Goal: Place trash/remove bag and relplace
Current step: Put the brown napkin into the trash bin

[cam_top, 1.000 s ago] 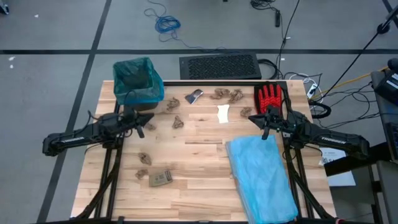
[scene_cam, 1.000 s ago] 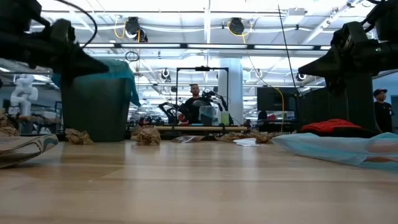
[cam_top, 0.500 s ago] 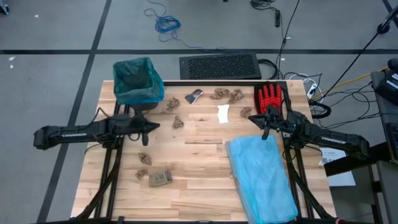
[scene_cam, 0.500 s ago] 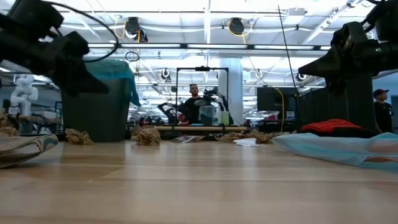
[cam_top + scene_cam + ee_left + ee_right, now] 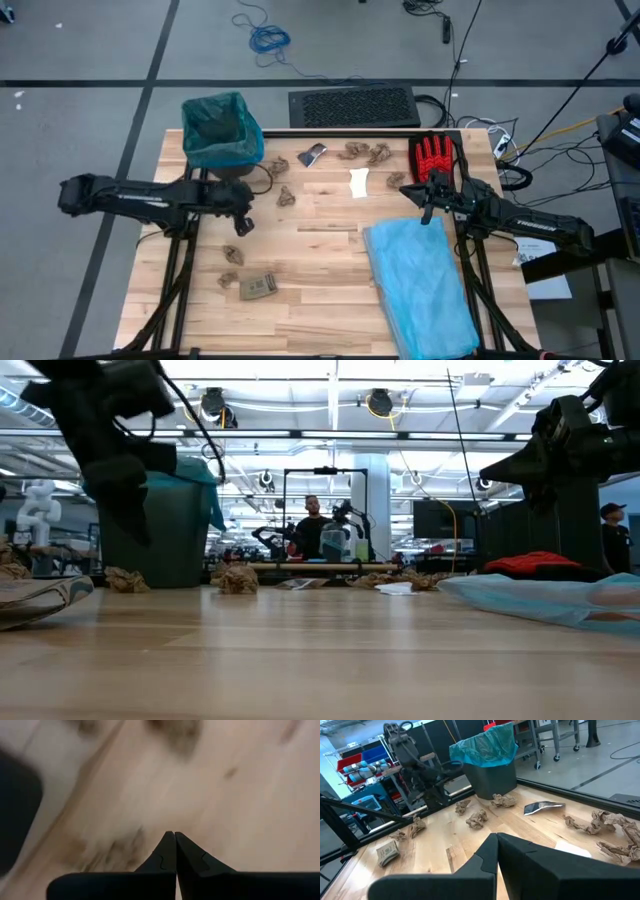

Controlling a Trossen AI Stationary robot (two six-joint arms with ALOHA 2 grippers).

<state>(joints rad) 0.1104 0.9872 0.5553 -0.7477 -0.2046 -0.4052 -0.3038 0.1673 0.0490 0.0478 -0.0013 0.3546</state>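
A dark bin (image 5: 222,135) lined with the teal-green bag (image 5: 487,745) stands at the table's far left corner. Brown paper wads (image 5: 286,196) (image 5: 232,254) (image 5: 365,152), a grey scrap (image 5: 312,154), a white scrap (image 5: 360,183) and a tan card (image 5: 258,287) lie scattered on the wood. My left gripper (image 5: 243,224) is shut and points down over bare table, near of the bin and above the table. My right gripper (image 5: 428,212) is shut and hovers near of the red glove (image 5: 432,155).
A paler sky-blue bag (image 5: 420,285) lies flat over the table's near right part. A dark keyboard-like mat (image 5: 353,106) sits beyond the far edge. Bare wood shows in the table's middle (image 5: 320,250). A person (image 5: 312,525) is far off in the room behind.
My left arm has come down lower over the table near the bin. Its gripper has tipped from roughly level to pointing down at the table, staying shut. The right arm and the trash have kept still.
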